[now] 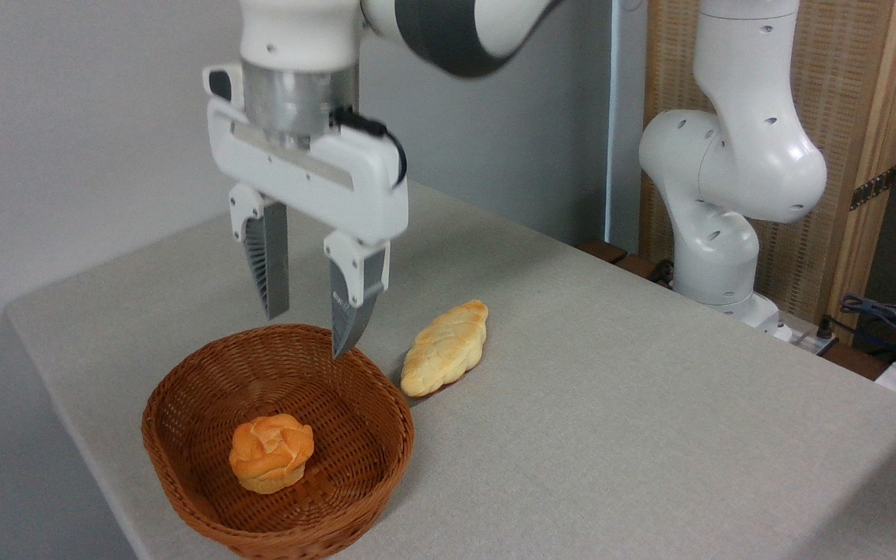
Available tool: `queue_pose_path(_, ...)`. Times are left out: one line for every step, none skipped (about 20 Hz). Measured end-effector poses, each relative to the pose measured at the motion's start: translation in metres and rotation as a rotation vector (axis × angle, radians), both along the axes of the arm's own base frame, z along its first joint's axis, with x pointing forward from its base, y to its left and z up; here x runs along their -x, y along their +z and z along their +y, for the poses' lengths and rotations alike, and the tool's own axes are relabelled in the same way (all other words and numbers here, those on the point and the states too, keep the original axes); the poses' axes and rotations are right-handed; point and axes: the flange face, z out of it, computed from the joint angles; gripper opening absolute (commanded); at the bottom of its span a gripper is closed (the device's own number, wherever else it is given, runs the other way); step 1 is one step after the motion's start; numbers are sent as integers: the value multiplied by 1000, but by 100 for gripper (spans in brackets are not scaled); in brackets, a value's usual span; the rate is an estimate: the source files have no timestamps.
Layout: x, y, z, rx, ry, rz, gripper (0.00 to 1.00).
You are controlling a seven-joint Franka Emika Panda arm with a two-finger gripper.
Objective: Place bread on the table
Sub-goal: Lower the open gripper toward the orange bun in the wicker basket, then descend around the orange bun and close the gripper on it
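Note:
The bread (271, 453), a small round orange-golden bun with a knotted top, lies inside the brown wicker basket (183, 467) at the front left of the grey table (611, 435). My gripper (309, 334) hangs open above the basket's far rim, fingers pointing down, with nothing between them. It is well above and behind the bun and touches nothing.
A pale-yellow braided loaf (445, 348) lies on the tabletop just right of the basket. The arm's white base (728, 194) stands at the table's far right edge, with cables (883, 315) beyond it. The table's left edge and rounded corner are close to the basket.

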Motion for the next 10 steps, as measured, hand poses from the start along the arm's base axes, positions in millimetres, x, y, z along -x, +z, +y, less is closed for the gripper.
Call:
queue_pose_path(-1, -5, 0, 5, 6, -8, 100)
queue_pose_path(-3, -14, 0, 17, 15, -23, 100)
queue_pose_path(-6, -24, 0, 30, 26, -37, 100)
queue_pose_path(-7, -29, 0, 36, 31, -45, 100)
queue_pose_path(-10, -38, -2, 48, 39, -56, 100)
queue_pose_path(-12, -45, -4, 62, 45, -59, 100)
queue_pose_path(-13, -51, -6, 73, 49, -56, 100)
queue_pose_path(-14, -56, -8, 76, 50, -50, 100)
queue_pose_path(-15, -61, -8, 76, 50, -44, 100)
queue_pose_path(-17, -63, -8, 75, 52, -46, 100)
